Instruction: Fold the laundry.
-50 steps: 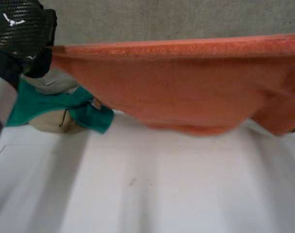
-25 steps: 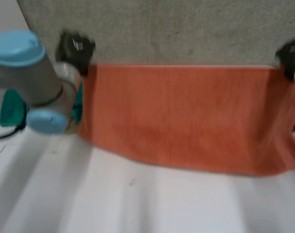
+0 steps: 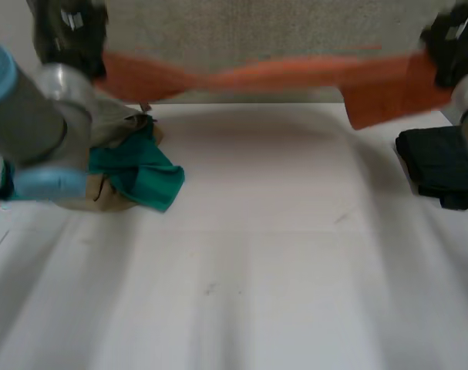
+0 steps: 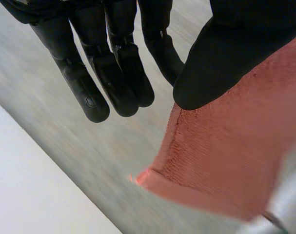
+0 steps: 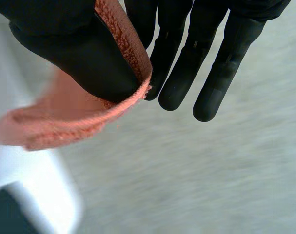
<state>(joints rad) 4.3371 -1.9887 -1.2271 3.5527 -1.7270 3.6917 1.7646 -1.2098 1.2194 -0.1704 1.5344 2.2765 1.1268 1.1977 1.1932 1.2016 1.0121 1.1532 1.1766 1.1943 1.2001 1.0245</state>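
Observation:
An orange towel (image 3: 295, 73) is stretched in the air above the table's far edge, drawn out narrow and twisted in its middle. My left hand (image 3: 68, 31) holds its left end and my right hand (image 3: 453, 42) its right end. In the left wrist view the thumb (image 4: 235, 53) presses a corner of the orange towel (image 4: 226, 161) while the other fingers (image 4: 113, 73) stay straight. In the right wrist view the thumb (image 5: 79, 53) pinches the hemmed edge of the orange towel (image 5: 123, 44) against the hand.
A pile of green and beige clothes (image 3: 133, 173) lies at the table's left, beside my left arm (image 3: 33, 123). A dark folded cloth (image 3: 438, 166) lies at the far right. The white table (image 3: 241, 270) stretches towards me.
The towel hung broad close in front of the head camera. Both hands have carried it away, and it now stretches thin over the far edge.

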